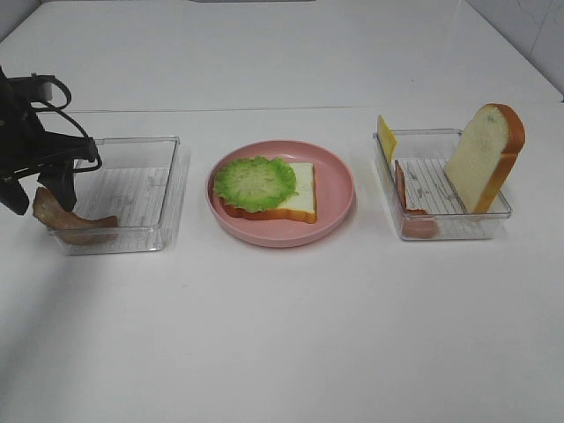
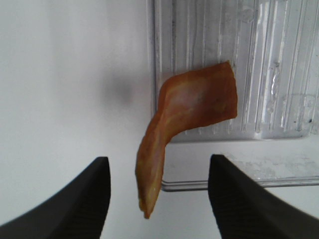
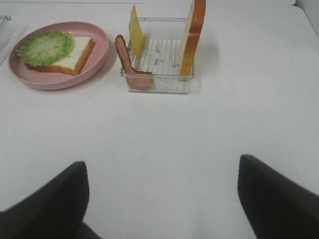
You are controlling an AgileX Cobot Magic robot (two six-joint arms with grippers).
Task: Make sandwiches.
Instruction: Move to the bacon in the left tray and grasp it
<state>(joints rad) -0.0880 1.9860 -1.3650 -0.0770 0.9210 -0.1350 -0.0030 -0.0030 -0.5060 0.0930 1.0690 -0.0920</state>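
The sandwich is a white bread slice [image 1: 300, 189] with orange-brown crust lying on the pink plate [image 1: 339, 189], topped by green frilly lettuce [image 1: 256, 182]. A reddish-brown bacon strip [image 1: 63, 218] drapes over the near left corner of the left clear tray [image 1: 132, 198]. My left gripper [image 1: 40, 196] hangs just above it. In the left wrist view the bacon strip [image 2: 192, 107] curls up between the fingers [image 2: 79, 199], with a gap on each side; the jaws stand open. My right gripper [image 3: 162, 164] is open over bare table, nothing between its fingers.
The right clear tray [image 1: 480, 225] holds a bread slice [image 1: 483, 159] standing on edge, a yellow cheese slice [image 1: 386, 138] leaning on its far left corner and a bacon strip [image 1: 407, 201] along its left wall. White table surrounds everything.
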